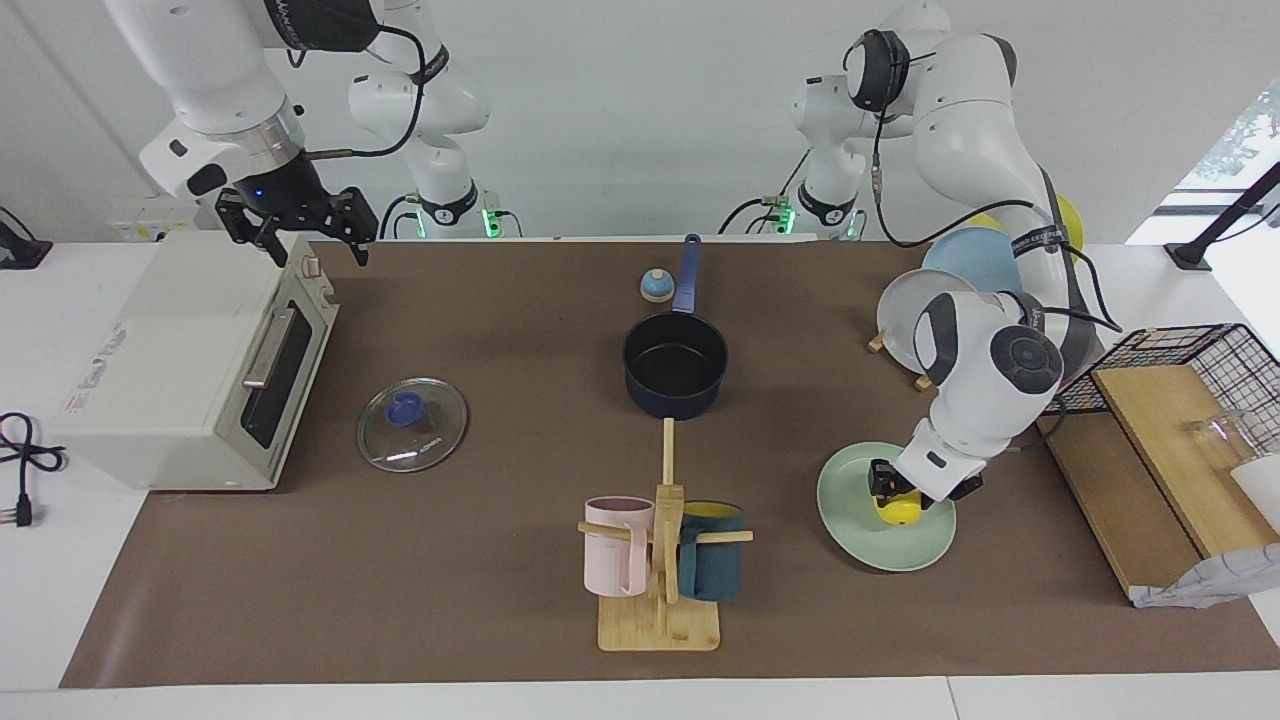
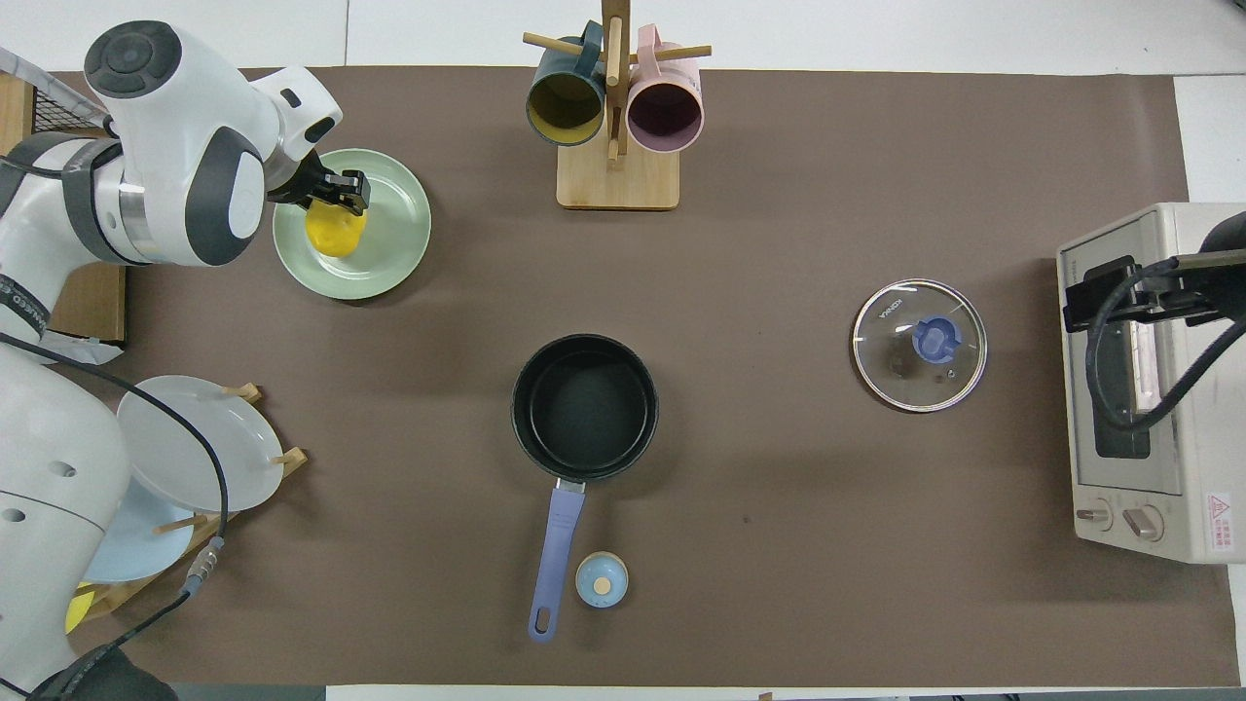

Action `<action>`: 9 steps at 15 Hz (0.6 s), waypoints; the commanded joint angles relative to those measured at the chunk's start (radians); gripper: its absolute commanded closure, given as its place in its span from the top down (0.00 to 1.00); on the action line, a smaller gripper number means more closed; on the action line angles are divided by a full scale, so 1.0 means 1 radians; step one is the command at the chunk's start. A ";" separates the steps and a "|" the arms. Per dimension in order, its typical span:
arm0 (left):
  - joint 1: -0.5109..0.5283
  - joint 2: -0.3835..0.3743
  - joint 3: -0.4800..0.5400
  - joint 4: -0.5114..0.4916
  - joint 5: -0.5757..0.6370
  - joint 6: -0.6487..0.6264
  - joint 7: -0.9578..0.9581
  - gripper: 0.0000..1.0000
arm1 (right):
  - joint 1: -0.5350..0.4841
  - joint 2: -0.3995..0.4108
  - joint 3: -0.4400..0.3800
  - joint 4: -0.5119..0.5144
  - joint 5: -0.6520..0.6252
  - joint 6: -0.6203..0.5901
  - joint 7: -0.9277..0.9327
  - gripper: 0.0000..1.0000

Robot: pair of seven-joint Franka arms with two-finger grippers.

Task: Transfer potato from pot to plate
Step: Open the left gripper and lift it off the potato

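Spreading under everything, the brown paper-covered table [image 1: 480, 600] carries a cream toaster oven [image 1: 190, 370] at the right arm's end, with the right gripper [image 1: 293, 228] waiting above it, fingers spread and holding nothing. The dark navy round saucepan [image 1: 676, 365] with its long blue handle stands mid-table, its black inside bare. Toward the left arm's end lies the pale mint-green round plate [image 1: 860, 525]. Low over it, the left gripper [image 1: 893, 487] is clamped on the small bright yellow lumpy potato [image 1: 900, 510], which sits at the plate's surface.
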 commanded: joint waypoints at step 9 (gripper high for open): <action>0.033 -0.144 -0.002 -0.028 0.002 -0.008 -0.047 1.00 | -0.010 0.007 0.006 0.011 0.032 0.007 0.016 1.00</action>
